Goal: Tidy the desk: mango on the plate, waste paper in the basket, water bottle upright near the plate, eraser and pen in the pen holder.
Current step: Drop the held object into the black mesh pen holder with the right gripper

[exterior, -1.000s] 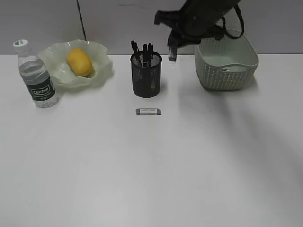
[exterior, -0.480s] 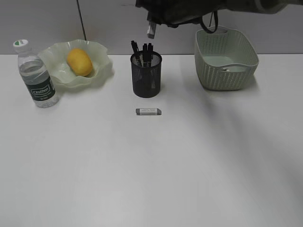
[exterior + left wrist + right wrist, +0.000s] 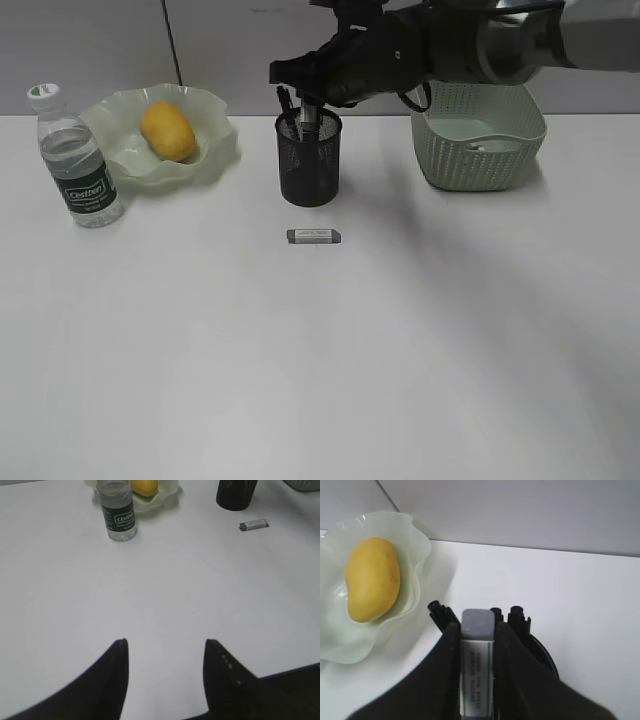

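Right gripper [image 3: 477, 680] is clamped on a grey eraser [image 3: 477, 672], held upright with its long axis running vertically and its lower end at the rim of the pen holder [image 3: 309, 158]. In the exterior view the eraser shows only as a pale sliver at the holder's mouth; the arm's dark body covers most of it. In the right wrist view the eraser's lower end is cut off by the frame edge, and the holder is mostly hidden behind the 2 fingers [image 3: 451, 680]. Black pens [image 3: 441, 613] stick up on either side of the eraser; their number is hard to tell.

A 2nd eraser [image 3: 314, 236] lies flat on the desk [image 3: 320, 360] in front of the holder, long axis left to right, label text unreadable.

Left gripper [image 3: 165, 675] hangs over bare desk with its jaws apart, nothing between them; only the 2 tips show.

Mango [image 3: 167, 131] sits in the plate [image 3: 120, 160], long axis tilted slightly. Water bottle [image 3: 78, 160] stands upright just beside the plate. In the basket [image 3: 480, 135] a small white scrap [image 3: 484, 146] is partly hidden by the rim.
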